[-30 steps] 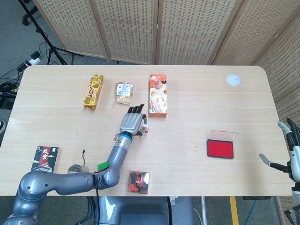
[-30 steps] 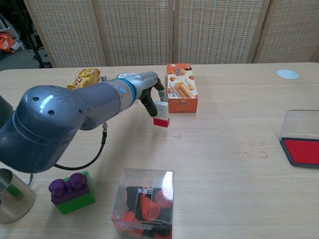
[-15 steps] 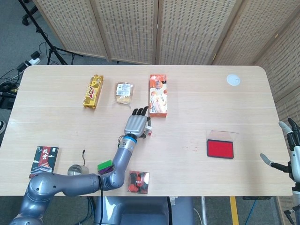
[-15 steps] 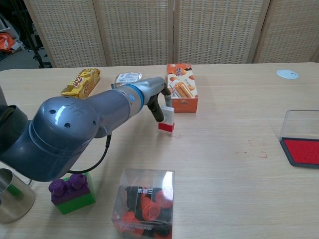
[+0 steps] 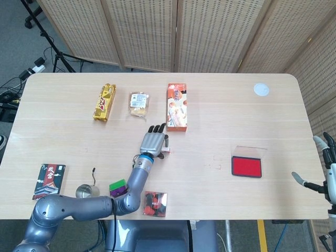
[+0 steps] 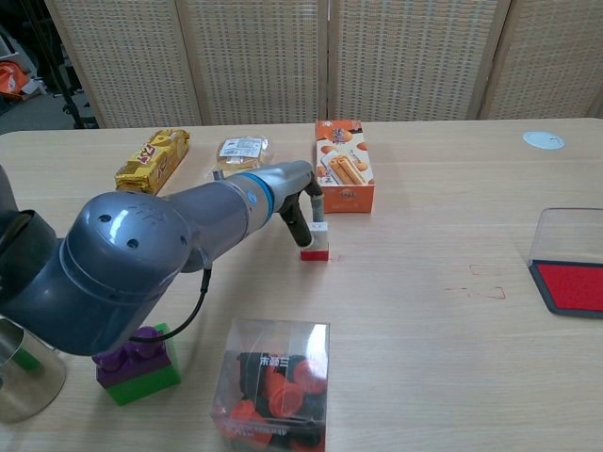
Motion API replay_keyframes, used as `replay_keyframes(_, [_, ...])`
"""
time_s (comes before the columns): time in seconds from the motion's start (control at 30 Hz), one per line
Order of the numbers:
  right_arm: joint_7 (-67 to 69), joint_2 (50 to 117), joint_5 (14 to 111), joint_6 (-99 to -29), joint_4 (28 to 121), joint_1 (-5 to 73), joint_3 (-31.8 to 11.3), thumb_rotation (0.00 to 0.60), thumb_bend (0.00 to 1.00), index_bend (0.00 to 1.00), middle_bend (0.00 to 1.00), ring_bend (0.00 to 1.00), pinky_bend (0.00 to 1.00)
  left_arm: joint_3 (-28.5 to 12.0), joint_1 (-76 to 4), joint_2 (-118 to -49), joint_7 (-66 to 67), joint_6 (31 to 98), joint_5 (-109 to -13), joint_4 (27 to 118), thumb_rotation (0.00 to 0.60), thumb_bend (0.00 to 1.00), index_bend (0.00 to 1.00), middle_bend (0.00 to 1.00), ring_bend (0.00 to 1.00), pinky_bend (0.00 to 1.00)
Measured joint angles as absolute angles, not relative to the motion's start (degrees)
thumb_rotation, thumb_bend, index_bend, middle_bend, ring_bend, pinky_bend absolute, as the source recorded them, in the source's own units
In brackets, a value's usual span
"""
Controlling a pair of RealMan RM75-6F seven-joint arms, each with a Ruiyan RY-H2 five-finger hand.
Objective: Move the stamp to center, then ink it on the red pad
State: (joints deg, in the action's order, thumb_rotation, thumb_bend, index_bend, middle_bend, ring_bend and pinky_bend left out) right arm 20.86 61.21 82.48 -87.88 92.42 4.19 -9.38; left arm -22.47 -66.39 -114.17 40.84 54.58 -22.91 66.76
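The stamp is a small block with a white top and a red base; it stands upright on the table just in front of the orange box. My left hand pinches its top from the left side, dark fingers wrapped on the white part. From above, the left hand covers only part of the stamp. The red ink pad lies far to the right, its clear lid flipped back behind the red pad. My right hand hangs at the table's right edge, fingers spread, holding nothing.
An orange snack box, a biscuit packet and a yellow bar lie behind the hand. Near the front edge sit a clear box of red pieces, a green-purple block and a metal cup. A white disc lies far right.
My left hand carried the stamp rightward and nearer, toward the table's middle, and lowered it until its red base sits on the wood. The right hand stayed still.
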Motion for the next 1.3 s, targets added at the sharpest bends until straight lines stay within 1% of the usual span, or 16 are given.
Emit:
replay_keyframes(0.17, [21.13,61.13,82.58,-87.9,92.4,4.12,-9.41,0.6,0.0,0.1,0.0,0.0,0.0,-22.63,-66.34,-113.71,41.78,54.81,-22.09,67.39,0.6,0.24,0.57,0.0,0.0,0.0])
replay_keyframes(0.27, [21.26,61.07,82.61,-87.9,92.4,4.07,-9.41,0.6,0.0,0.1,0.0,0.0,0.0,-22.72,-66.26,-113.57,41.7,55.07,-22.39,67.63,0.6,0.24,0.53,0.0,0.0,0.0])
replay_keyframes(0.43, [21.3,61.04,82.66,-87.89,92.43,4.04,-9.42,0.6,0.0,0.1,0.0,0.0,0.0,-22.9,-65.96,-113.23,41.13,55.34,-23.16,68.15,0.6,0.24,0.39,0.0,0.0,0.0])
replay_keyframes(0.6, [21.06,61.03,82.84,-87.95,92.48,4.0,-9.36,0.6,0.0,0.1,0.0,0.0,0.0,-23.0,-65.62,-112.17,41.08,55.21,-23.21,69.74,0.6,0.23,0.32,0.0,0.0,0.0])
replay_keyframes(0.67, [20.95,61.04,82.92,-87.98,92.48,3.99,-9.33,0.6,0.0,0.1,0.0,0.0,0.0,-23.05,-65.33,-111.4,40.84,55.32,-23.53,71.09,0.6,0.2,0.27,0.0,0.0,0.0])
replay_keyframes(0.73, [20.74,61.09,83.03,-88.15,92.41,3.95,-9.32,0.6,0.0,0.09,0.0,0.0,0.0,-23.03,-64.99,-110.59,40.2,55.84,-24.9,72.38,0.6,0.13,0.13,0.0,0.0,0.0])
replay_keyframes(0.8, [20.34,61.17,83.24,-88.38,92.18,3.9,-9.27,0.6,0.0,0.06,0.0,0.0,0.0,-22.71,-64.06,-109.19,39.0,57.26,-28.15,74.26,0.6,0.05,0.03,0.0,0.0,0.0])
replay_keyframes(0.83, [20.02,61.23,83.32,-88.5,92.04,3.88,-9.25,0.6,0.0,0.03,0.0,0.0,0.0,-22.47,-63.45,-108.27,38.44,58.18,-30.02,75.55,0.6,0.02,0.0,0.0,0.0,0.0])
replay_keyframes(0.93, [18.26,61.49,83.58,-89.01,91.54,3.81,-9.2,0.6,0.0,0.0,0.0,0.0,0.0,-21.38,-60.76,-103.79,36.69,61.94,-37.1,81.58,0.6,0.0,0.0,0.0,0.0,0.0])
replay_keyframes(1.07, [14.58,61.91,83.85,-89.78,91.31,3.66,-9.11,0.6,0.0,0.0,0.0,0.0,0.0,-19.33,-55.1,-94.07,33.61,67.56,-46.36,91.26,0.6,0.0,0.0,0.0,0.0,0.0])
replay_keyframes(1.13, [12.13,62.14,84.12,-90.19,91.46,3.6,-8.99,0.6,0.0,0.0,0.0,0.0,0.0,-18.56,-52.8,-90.39,32.19,69.26,-48.93,93.74,0.6,0.0,0.0,0.0,0.0,0.0])
replay_keyframes(1.3, [6.53,62.8,84.85,-90.28,92.53,4.01,-8.73,0.6,0.0,0.0,0.0,0.0,0.0,-14.82,-42.08,-78.25,23.25,75.2,-55.69,99.35,0.6,0.0,0.0,0.0,0.0,0.0])
